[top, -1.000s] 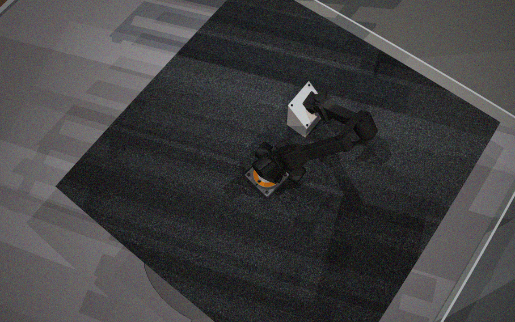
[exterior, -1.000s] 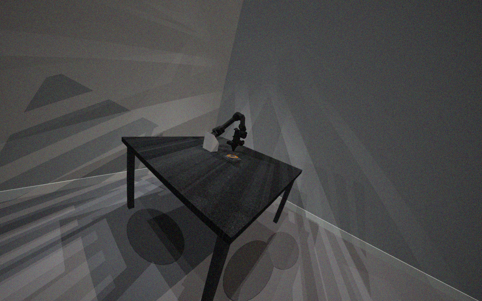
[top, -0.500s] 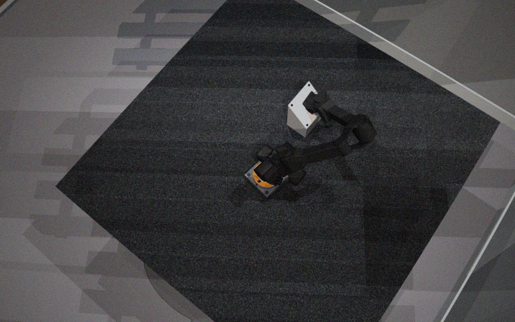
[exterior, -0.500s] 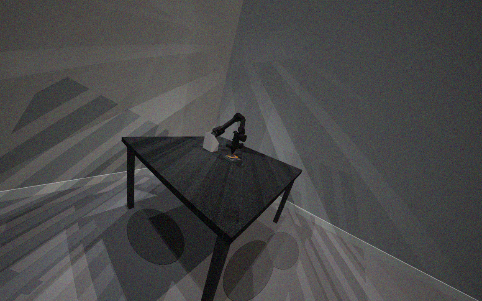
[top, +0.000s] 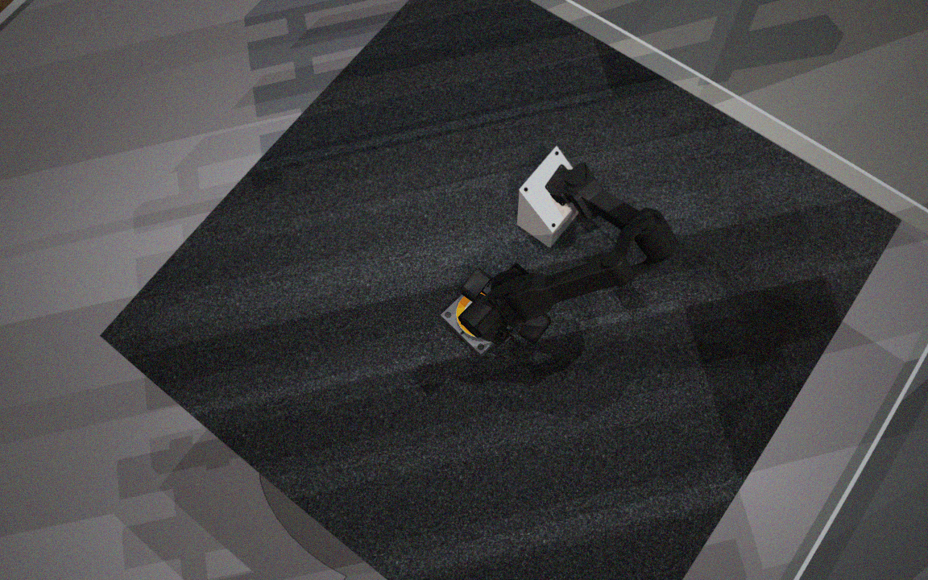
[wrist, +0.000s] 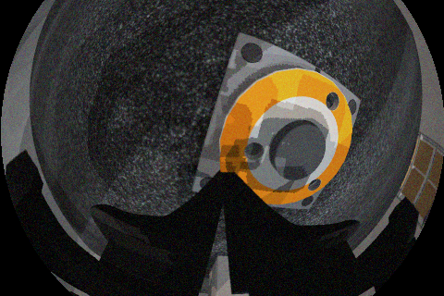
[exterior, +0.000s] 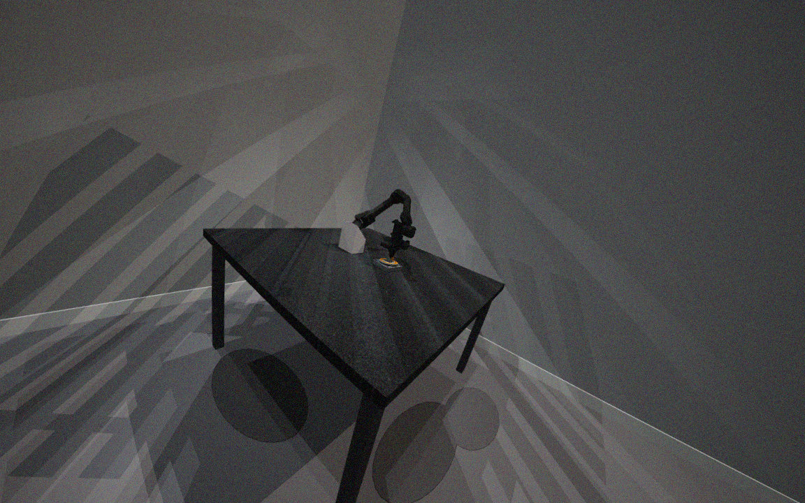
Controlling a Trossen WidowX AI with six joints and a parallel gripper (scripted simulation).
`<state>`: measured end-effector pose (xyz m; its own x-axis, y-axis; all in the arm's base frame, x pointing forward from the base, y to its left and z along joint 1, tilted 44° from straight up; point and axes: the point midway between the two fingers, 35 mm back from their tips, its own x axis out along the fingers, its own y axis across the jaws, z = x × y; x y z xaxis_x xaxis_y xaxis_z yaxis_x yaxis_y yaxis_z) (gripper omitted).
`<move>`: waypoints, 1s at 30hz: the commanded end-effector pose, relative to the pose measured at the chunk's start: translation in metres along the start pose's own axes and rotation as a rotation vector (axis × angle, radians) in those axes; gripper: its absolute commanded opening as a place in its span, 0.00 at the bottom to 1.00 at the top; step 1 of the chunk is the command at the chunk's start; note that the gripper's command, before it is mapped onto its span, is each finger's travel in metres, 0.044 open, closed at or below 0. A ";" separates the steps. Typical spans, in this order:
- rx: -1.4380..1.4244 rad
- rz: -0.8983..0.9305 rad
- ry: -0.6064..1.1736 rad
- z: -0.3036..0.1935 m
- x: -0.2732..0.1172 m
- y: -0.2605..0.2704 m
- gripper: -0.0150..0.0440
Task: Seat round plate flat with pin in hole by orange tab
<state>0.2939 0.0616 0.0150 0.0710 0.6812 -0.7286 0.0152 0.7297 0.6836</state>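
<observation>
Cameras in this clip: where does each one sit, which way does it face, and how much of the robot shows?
Top: overhead, looking down on the table; whole arm and white mount show.
Exterior: far off, high, facing a table corner; arm small above the orange plate.
Wrist: on the arm, looking down past the shut gripper at plate and base.
All three show the plate.

I see a dark table on four legs. On its top sits a small grey square base. Near it sits a white block, and my arm is fixed to that block.
</observation>
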 end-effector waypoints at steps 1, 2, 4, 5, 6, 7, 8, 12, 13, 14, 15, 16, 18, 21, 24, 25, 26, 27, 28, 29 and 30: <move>0.001 0.005 -0.005 0.007 -0.001 0.003 0.25; 0.000 0.005 -0.005 0.008 -0.001 0.004 0.25; 0.000 0.005 -0.005 0.010 -0.001 0.004 0.25; 0.000 0.005 -0.005 0.011 -0.001 0.005 0.25; 0.000 0.005 -0.005 0.012 -0.001 0.005 0.25; 0.000 0.005 -0.005 0.013 -0.001 0.005 0.25; 0.000 0.005 -0.005 0.014 -0.001 0.005 0.25; 0.000 0.005 -0.005 0.019 -0.002 0.006 0.25; 0.000 0.005 -0.006 0.020 -0.002 0.006 0.25; 0.000 0.005 -0.006 0.021 -0.002 0.006 0.25; 0.000 0.005 -0.006 0.023 -0.002 0.006 0.25; 0.000 0.005 -0.006 0.024 -0.002 0.006 0.25; 0.000 0.005 -0.006 0.026 -0.003 0.006 0.25; -0.001 0.005 -0.006 0.030 -0.002 0.005 0.25; -0.001 0.005 -0.006 0.033 -0.002 0.005 0.25; -0.001 0.005 -0.006 0.035 -0.002 0.004 0.25; -0.001 0.005 -0.006 0.036 -0.002 0.004 0.25; -0.001 0.005 -0.006 0.037 -0.002 0.004 0.25; -0.001 0.005 -0.006 0.038 -0.003 0.003 0.25; -0.001 0.005 -0.007 0.039 -0.003 0.003 0.25; -0.001 0.005 -0.007 0.040 -0.003 0.002 0.25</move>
<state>0.3282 0.0607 0.0199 0.0732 0.6834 -0.7264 0.0151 0.7275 0.6860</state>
